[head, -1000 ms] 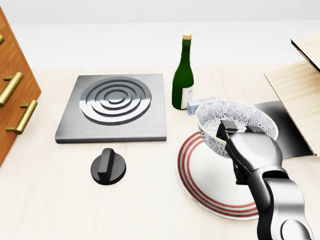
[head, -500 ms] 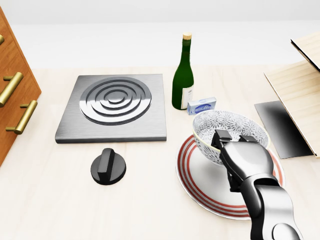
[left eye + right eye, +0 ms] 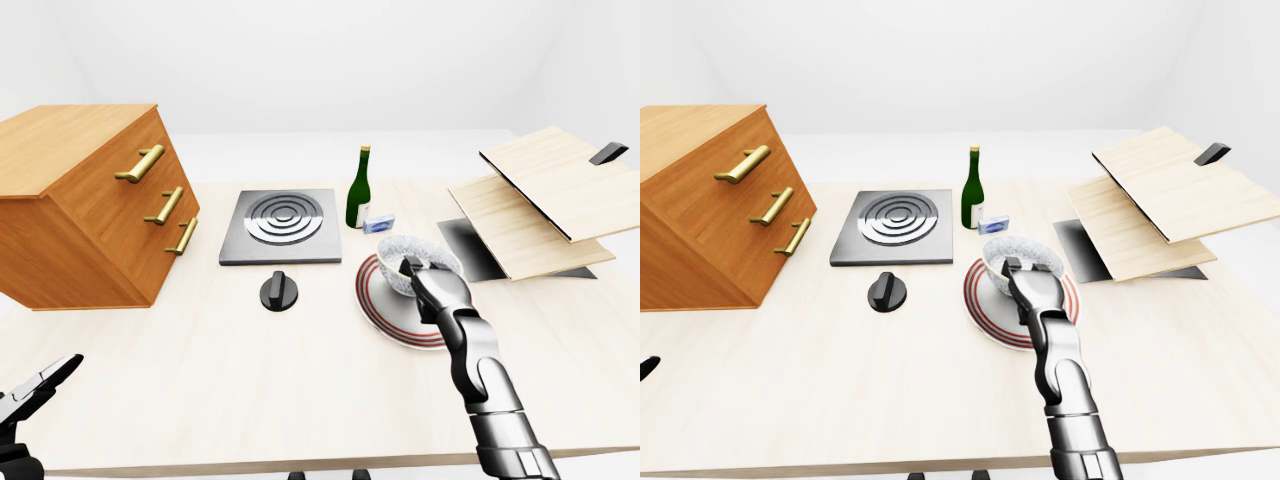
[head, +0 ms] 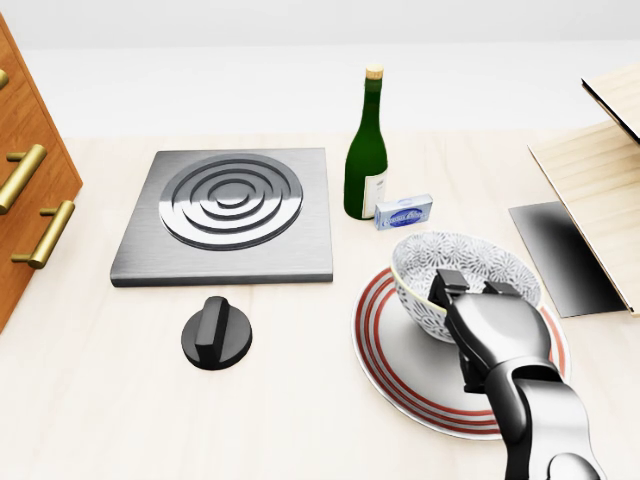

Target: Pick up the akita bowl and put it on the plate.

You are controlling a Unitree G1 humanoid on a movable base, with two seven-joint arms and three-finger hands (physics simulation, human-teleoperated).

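Observation:
The akita bowl, white with a dark speckled pattern, sits low over the upper half of the red-ringed white plate, at the right of the head view. Whether it touches the plate I cannot tell. My right hand comes up from the bottom right, its fingers shut over the bowl's near rim and hiding that part of the wall. My left hand shows only at the bottom left corner of the left-eye view, fingers spread, holding nothing.
A wine bottle and a small blue box stand just above the plate. Left of them lie a metal burner plate and a black knob. A wooden drawer cabinet stands far left; stacked boards over a dark mat at the right.
My right hand has brought the bowl down and slightly left, from above the plate's upper right edge to low over the plate. Nothing else has moved.

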